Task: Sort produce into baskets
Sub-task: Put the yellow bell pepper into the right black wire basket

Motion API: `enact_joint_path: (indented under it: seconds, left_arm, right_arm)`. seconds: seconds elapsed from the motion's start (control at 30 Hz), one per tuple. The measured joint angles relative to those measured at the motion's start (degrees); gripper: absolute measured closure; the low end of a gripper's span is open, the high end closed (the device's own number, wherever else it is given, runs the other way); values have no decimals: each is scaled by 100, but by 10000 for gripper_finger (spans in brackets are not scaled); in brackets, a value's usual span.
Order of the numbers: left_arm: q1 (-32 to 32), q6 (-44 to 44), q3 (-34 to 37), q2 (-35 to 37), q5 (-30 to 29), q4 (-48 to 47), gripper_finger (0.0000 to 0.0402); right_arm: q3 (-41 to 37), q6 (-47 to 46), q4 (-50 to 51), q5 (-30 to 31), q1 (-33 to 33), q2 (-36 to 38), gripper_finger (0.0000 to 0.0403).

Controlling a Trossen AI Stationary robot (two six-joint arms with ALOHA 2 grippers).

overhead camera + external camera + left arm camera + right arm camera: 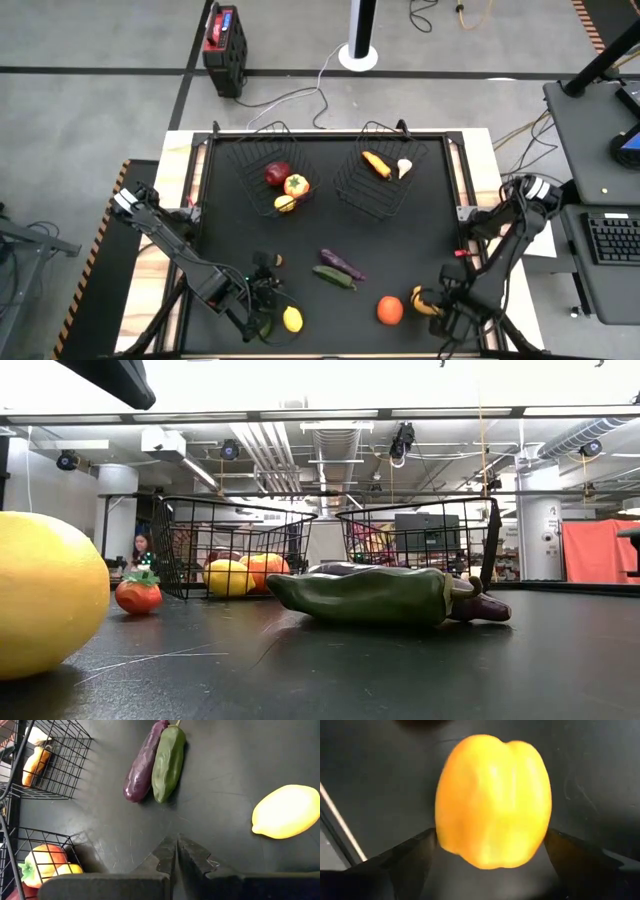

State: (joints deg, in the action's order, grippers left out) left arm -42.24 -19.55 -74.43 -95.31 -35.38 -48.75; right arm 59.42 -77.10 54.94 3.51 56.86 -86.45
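Light falls evenly from overhead onto the black table (400, 240), leaving only soft, short shadows. In the low view, ceiling lights wash out the room behind, and the near lemon (45, 595) is blurred. The right wrist view shows the yellow pepper (494, 800) soft-edged and out of focus.

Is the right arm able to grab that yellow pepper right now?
Probably yes. The right gripper is open, with one finger on each side of the yellow pepper, and nothing sits between them.
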Motion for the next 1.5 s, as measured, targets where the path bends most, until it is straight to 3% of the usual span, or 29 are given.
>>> enact_joint_path:
  seconds: [0.67,0.93,1.13,1.27,1.5]
  left_arm:
    - [52,-46,11,0,0,30,400]
    - [52,-48,33,0,0,72,400]
    - [52,-47,33,0,0,74,400]
    - [57,-44,33,0,-11,76,400]
    - [68,-24,33,0,-15,76,400]
  right_arm:
    - [-551,-283,-638,-1,-26,57,45]
    - [-450,-335,-492,28,-55,125,88]
    - [70,-577,277,217,-106,236,92]
    - [742,-547,863,881,-329,281,86]
    - [2060,200,2074,1840,-1451,288,90]
